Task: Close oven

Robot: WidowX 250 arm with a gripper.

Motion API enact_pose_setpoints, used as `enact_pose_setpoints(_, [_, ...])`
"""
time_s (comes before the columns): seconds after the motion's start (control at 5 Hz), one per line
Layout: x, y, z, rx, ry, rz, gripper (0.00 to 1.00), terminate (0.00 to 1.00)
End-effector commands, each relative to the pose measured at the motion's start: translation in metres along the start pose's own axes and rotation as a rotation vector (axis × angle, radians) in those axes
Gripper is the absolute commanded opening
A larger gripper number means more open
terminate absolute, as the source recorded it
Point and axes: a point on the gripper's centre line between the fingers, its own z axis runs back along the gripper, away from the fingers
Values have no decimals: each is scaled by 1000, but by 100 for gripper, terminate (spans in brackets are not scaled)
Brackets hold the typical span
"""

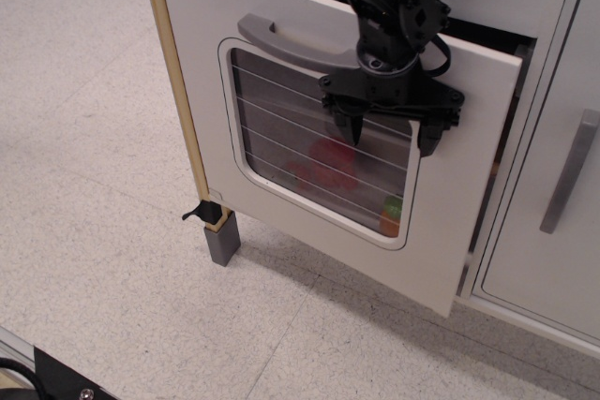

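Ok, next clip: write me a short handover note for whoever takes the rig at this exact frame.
Gripper: open, holding nothing, fingers spread in front of the oven door, over the upper right of its window.
Oven door: nearly shut but ajar; a dark gap shows along its right edge. Its curved grey handle is not gripped.
Inside: red and green-orange items show blurred through the window.
Done: most of the swing.
Left: probably a final push until the door sits flush, then back the arm away.

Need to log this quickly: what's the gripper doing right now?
Gripper: open, holding nothing, fingers spread in front of the oven door, which is nearly shut.
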Motion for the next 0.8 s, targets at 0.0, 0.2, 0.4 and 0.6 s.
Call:
enact_pose_setpoints(0.0, [33,-9,11,-4,-82,2,100,0])
enact_pose_setpoints(0.2, [38,-12,10,5,-94,34,100,0])
enact_pose_setpoints(0.4, [38,-12,12,-23,-103,44,100,0])
enact_pose_setpoints(0.6, [36,-14,13,-35,-108,39,100,0])
